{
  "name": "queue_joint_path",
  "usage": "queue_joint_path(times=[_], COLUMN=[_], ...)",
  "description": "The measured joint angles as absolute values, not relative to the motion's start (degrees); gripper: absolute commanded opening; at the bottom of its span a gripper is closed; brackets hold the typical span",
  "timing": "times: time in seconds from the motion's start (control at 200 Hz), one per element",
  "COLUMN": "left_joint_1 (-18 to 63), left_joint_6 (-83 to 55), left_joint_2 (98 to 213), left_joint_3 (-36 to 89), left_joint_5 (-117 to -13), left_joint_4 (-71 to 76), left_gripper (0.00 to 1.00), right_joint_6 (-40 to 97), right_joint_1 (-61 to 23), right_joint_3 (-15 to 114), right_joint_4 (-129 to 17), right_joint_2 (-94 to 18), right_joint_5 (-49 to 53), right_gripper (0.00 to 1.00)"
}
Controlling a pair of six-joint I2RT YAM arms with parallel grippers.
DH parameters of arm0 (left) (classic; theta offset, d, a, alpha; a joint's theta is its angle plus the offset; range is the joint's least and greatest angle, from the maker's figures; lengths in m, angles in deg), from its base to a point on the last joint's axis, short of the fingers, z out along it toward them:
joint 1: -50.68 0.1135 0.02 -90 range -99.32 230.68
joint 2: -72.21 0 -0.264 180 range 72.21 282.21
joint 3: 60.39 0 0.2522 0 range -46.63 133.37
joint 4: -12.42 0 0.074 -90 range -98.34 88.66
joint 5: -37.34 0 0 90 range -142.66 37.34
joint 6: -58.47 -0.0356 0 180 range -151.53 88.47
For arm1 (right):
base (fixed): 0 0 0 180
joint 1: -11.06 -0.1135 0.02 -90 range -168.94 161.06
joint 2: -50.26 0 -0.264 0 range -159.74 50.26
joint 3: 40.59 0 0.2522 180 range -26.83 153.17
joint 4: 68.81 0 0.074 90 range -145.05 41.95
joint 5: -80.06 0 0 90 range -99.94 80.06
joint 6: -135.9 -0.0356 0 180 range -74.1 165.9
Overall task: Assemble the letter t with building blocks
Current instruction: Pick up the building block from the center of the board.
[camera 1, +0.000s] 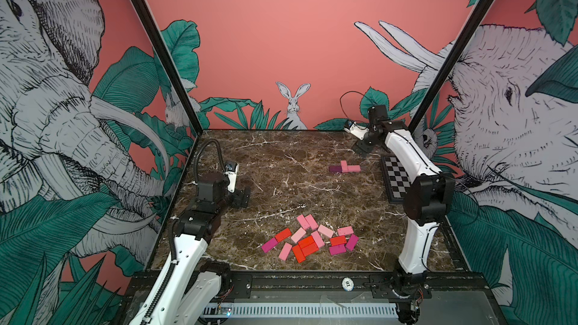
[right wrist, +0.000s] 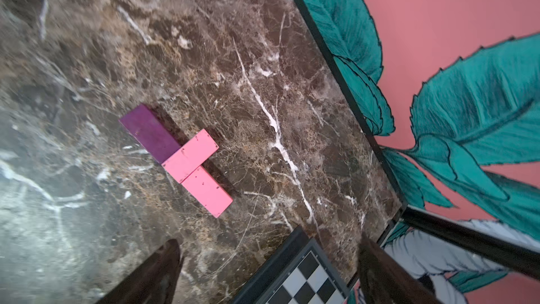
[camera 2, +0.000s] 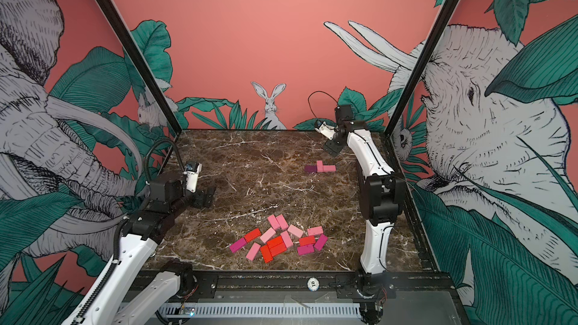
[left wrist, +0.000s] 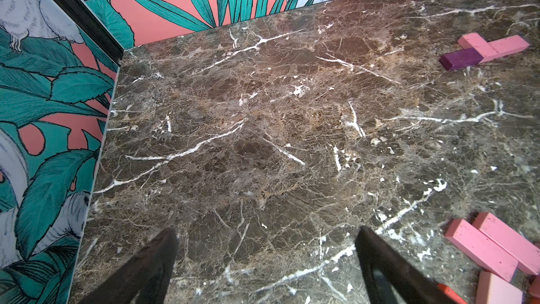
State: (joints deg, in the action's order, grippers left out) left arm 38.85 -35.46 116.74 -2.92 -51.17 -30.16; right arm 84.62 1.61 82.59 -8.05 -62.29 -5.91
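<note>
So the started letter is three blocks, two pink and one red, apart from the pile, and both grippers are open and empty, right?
Not red: the third block is dark purple, as the right wrist view shows. The pink blocks, the separate pile, and the open, empty left gripper and right gripper are right.

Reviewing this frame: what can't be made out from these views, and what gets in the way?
- Loose block pile: blocks overlap in both top views, so an exact count is unsure; the left wrist view's edge cuts it off.
- Checkered board: the right arm covers its near corner in a top view; the right wrist view's edge crops it.
- Right gripper: too small in both top views to judge its jaws.
</note>
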Motion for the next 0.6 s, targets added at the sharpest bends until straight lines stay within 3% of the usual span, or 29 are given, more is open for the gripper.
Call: queue_joint_path(times=[0.2, 0.445, 0.6], left_joint_1=[38.85, 38.85, 38.85], left_joint_6=[-35.43, -35.43, -35.43], left_joint_2=[116.77, 116.94, 117.53], left_joint_3=[-2.92, -2.92, -2.92], left_joint_5=[-51.01, -50.66, -50.47], left_joint_4=[-30.18, -30.18, -30.18], left_gripper=[0.97, 0.97, 0.97], right_joint_6=[75.11, 70.39, 65.72], right_joint_1=[-0.25, -11.09, -16.56], right_joint_3=[67.38, 43.62, 36.65], right_joint_4=[-6.73, -7.65, -8.0], right_joint_2=[-51.01, -33.77, -30.97], right_joint_5=[-4.78, -6.09, -4.67], right_gripper=[0.89, 0.85, 0.76])
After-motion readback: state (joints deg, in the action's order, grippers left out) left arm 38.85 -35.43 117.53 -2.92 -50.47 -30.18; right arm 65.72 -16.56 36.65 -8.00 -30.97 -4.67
